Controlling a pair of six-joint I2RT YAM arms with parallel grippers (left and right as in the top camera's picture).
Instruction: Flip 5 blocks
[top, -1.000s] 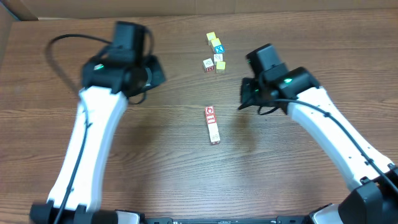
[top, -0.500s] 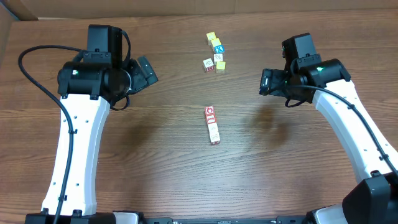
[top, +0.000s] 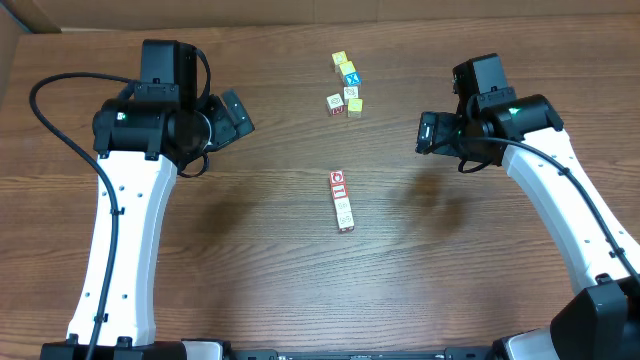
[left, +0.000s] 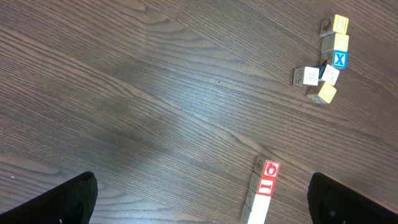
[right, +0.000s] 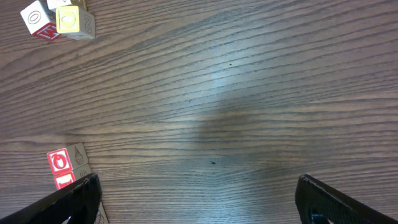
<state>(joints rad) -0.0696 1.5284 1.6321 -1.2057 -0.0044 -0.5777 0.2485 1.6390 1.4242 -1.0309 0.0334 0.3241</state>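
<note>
A short row of blocks (top: 342, 200) lies end to end at mid-table, the two far ones showing red faces and the rest pale. In the left wrist view the row (left: 264, 186) runs off the bottom edge; in the right wrist view the row (right: 65, 169) sits at the lower left. A white block with red marks (top: 334, 103) lies in the far cluster. My left gripper (top: 228, 115) hovers open, left of everything. My right gripper (top: 428, 132) hovers open to the right. Part of the row shows between the fingers of the left gripper (left: 202, 208), and bare wood between those of the right gripper (right: 199, 208).
The far cluster (left: 326, 59) also holds yellow-topped cubes (top: 340, 60) and a blue-topped cube (top: 349, 77), packed close together. A yellow cube (right: 73, 20) shows at the top left of the right wrist view. Cardboard walls border the table's far edge.
A second ago both arms leaned in nearer the middle; they have swung outward and both grippers have opened. Nothing has moved in the last half second. The blocks lie as before.
</note>
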